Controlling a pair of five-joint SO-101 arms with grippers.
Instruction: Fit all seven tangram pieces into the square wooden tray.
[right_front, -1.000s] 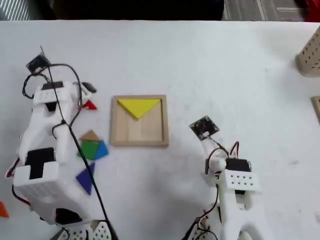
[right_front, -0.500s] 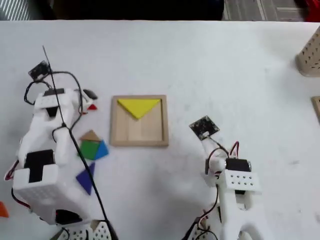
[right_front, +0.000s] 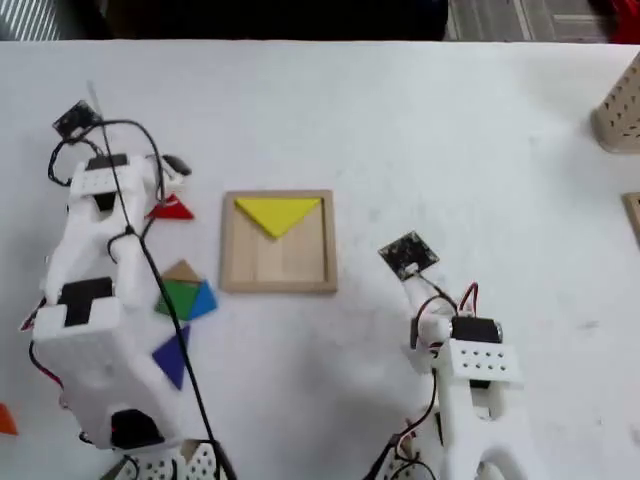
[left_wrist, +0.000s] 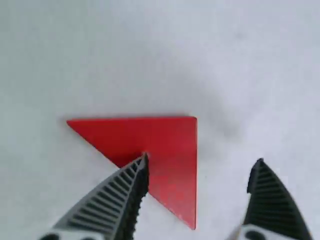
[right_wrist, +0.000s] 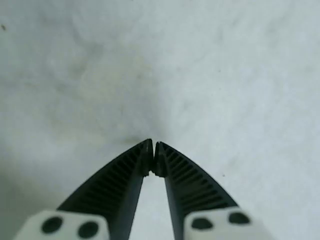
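Note:
The square wooden tray (right_front: 250, 275) lies mid-table with a yellow triangle (right_front: 277, 213) in its far half. A red triangle (right_front: 170, 210) lies flat on the table left of the tray. My left gripper (right_front: 172, 188) hangs open just above it. In the left wrist view one finger (left_wrist: 135, 185) overlaps the red triangle (left_wrist: 165, 150), and the other stands off its edge; the left gripper (left_wrist: 201, 166) holds nothing. Brown (right_front: 182, 271), green (right_front: 178, 298), blue (right_front: 206, 298) and dark blue (right_front: 172, 355) pieces lie near the left arm. My right gripper (right_wrist: 153, 159) is shut over bare table.
An orange piece (right_front: 7, 420) lies at the left edge near the front. Perforated wooden objects (right_front: 618, 110) stand at the far right edge. The right arm's base (right_front: 475, 370) sits front right of the tray. Black cables trail over the left arm.
The left arm has shifted a little and more of the red triangle shows beside its gripper, slightly further left. The right arm has not moved.

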